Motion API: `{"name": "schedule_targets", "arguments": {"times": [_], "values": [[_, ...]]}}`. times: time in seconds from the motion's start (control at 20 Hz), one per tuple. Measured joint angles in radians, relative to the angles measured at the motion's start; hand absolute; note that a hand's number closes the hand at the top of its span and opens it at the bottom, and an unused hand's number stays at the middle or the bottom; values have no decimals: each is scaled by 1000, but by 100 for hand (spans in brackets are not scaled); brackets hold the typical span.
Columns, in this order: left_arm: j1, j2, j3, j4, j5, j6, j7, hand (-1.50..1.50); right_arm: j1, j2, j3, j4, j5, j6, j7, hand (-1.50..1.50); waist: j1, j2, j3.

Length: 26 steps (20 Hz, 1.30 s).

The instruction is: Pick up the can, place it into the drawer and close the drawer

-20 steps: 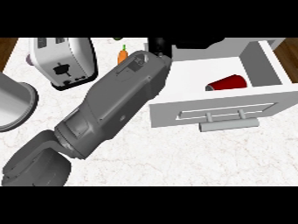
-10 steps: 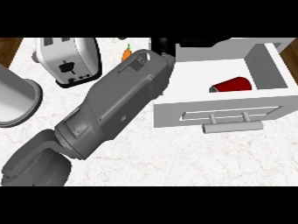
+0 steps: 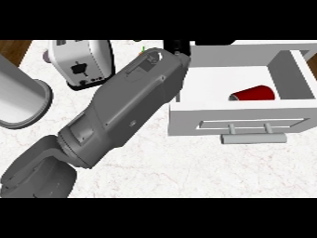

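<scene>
The red can [image 3: 253,94] lies on its side inside the open white drawer [image 3: 236,118], near the right wall. The drawer's front panel carries a grey bar handle [image 3: 253,138]. My left forearm runs diagonally from the lower left up to the drawer's rear left corner. Only a small black part of the left hand [image 3: 179,46] shows past the wrist, beside the drawer's left wall and apart from the can. The rest of the hand is cut off by the top edge of the picture. The right hand does not show.
A white toaster [image 3: 82,62] stands at the back left of the marble counter. A tall grey cylinder [image 3: 9,95] stands at the left edge. Wooden floor shows beyond the counter at the upper corners.
The whole view has swung, so the drawer now looks square-on and sits a little further right. The orange carrot seen beside the wrist earlier is hidden behind it. The can has not moved.
</scene>
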Motion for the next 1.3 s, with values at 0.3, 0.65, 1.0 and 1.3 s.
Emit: {"name": "schedule_targets", "arguments": {"times": [0.3,0.65,1.0,1.3], "values": [[-5,3,13,-1,-1,-2,21,-150,-124,-10,160,142,286,-84,-49,-150,21,-4,0],[20,26,10,-46,-41,12,67,-150,-296,-27,293,388,539,-202,-86,-150,46,-12,-1],[67,82,3,-117,-78,22,114,-150,-450,-64,368,692,714,-302,-156,-150,58,-15,-1],[80,156,6,-171,-107,22,175,-150,-552,-59,408,959,860,-439,-182,-150,60,-14,0]]}}
